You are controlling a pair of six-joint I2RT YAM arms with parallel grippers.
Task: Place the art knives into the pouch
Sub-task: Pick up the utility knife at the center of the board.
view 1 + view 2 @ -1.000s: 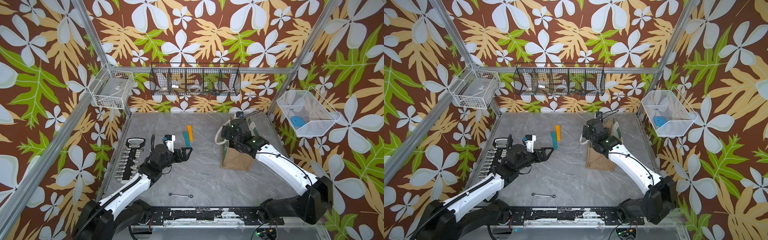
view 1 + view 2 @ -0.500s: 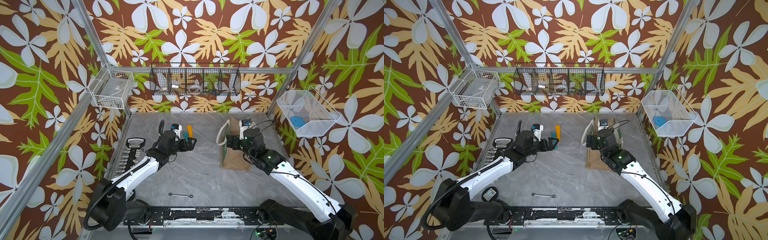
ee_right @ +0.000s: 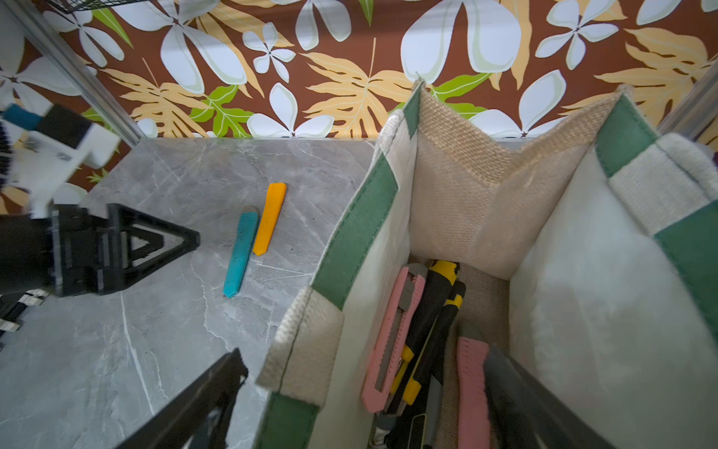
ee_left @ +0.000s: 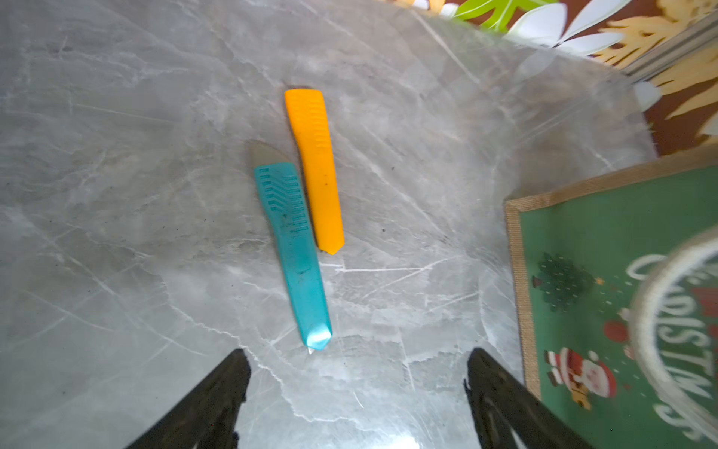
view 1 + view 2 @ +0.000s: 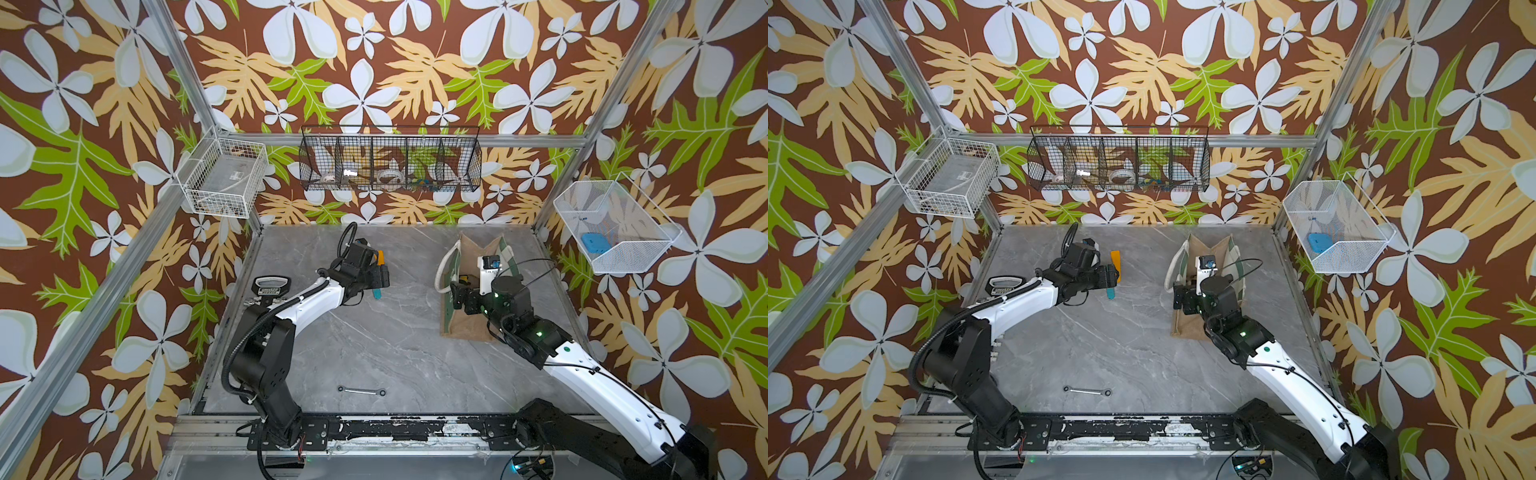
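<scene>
Left gripper (image 4: pixel 357 352) is spread wide and empty, hovering just short of the teal art knife (image 4: pixel 295 252). The knife lies flat on the table (image 4: pixel 116 194), right beside the orange art knife (image 4: pixel 316 167). Pouch (image 3: pixel 466 186) stands upright nearby with its mouth open and cutters (image 3: pixel 388 334) inside. Right gripper (image 3: pixel 363 355) is spread too, with its fingers straddling the pouch's left wall.
</scene>
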